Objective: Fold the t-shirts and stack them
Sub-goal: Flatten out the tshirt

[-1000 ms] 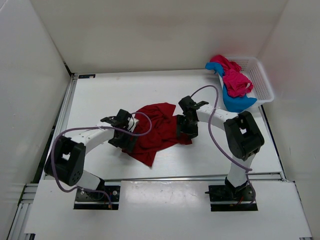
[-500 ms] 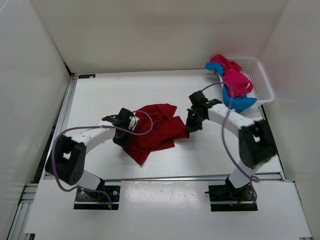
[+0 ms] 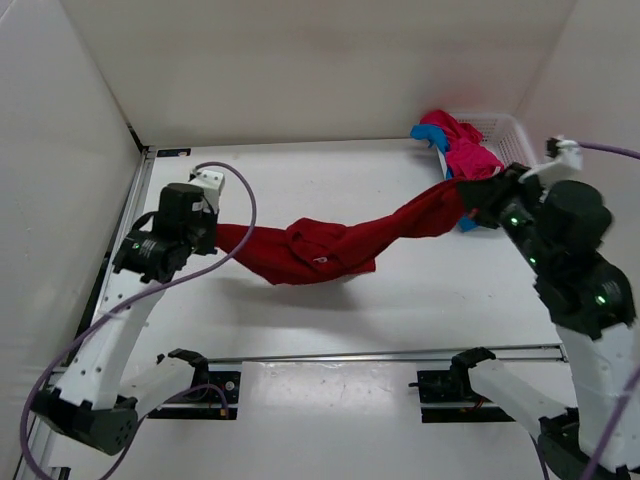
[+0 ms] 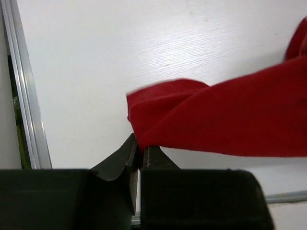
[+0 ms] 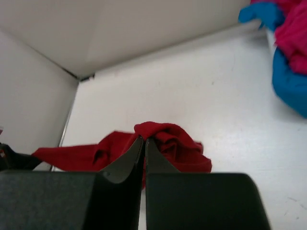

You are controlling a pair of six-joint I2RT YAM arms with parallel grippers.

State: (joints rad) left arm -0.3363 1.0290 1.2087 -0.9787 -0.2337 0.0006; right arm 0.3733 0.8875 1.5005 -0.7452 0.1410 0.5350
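The dark red t-shirt (image 3: 335,245) hangs stretched above the table between my two grippers, sagging in the middle. My left gripper (image 3: 212,236) is shut on its left end (image 4: 158,115); in the left wrist view the cloth is pinched between the fingertips (image 4: 140,149). My right gripper (image 3: 470,200) is shut on the right end, where red fabric (image 5: 165,139) bunches at the fingertips (image 5: 144,140). The pink-magenta t-shirt (image 3: 468,152) and the blue t-shirt (image 3: 470,205) lie heaped at the back right, also seen as pink t-shirt (image 5: 293,33) and blue t-shirt (image 5: 288,81) in the right wrist view.
A white mesh basket (image 3: 520,150) stands at the back right corner with the pink and blue shirts spilling over its left rim. White walls enclose the table on three sides. A metal rail (image 3: 130,230) runs along the left edge.
Both grippers shut on the red shirt, lifted it off the table and pulled apart, the left arm going left and the right arm going right, stretching the shirt out.
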